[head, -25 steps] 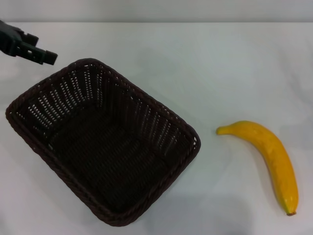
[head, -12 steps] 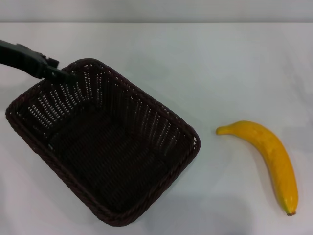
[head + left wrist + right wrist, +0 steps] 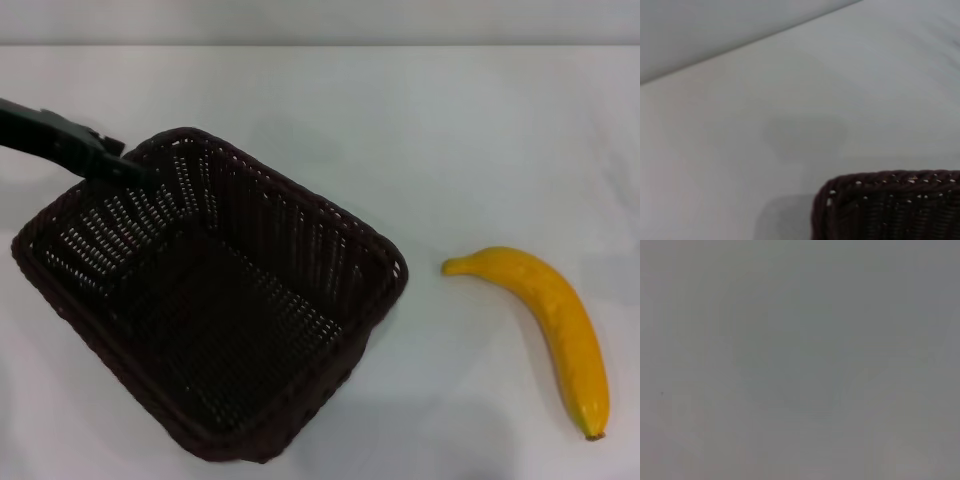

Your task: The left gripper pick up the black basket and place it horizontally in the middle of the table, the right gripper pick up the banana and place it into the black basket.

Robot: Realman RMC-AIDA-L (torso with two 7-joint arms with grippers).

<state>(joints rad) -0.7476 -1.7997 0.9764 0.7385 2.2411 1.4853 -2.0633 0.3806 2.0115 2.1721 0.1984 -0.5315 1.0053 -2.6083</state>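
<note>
Black basket skewed diagonally, left hand at its far rim

Lighting was bright, even, diffuse; shadows on the tabletop were soft. Left wrist view was blurred; right wrist view was featureless grey.

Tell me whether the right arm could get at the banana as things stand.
Probably yes. The banana lies alone on the bare table, apart from the black basket, with nothing over it. The right gripper is out of view, so its reach is unconfirmed.
</note>
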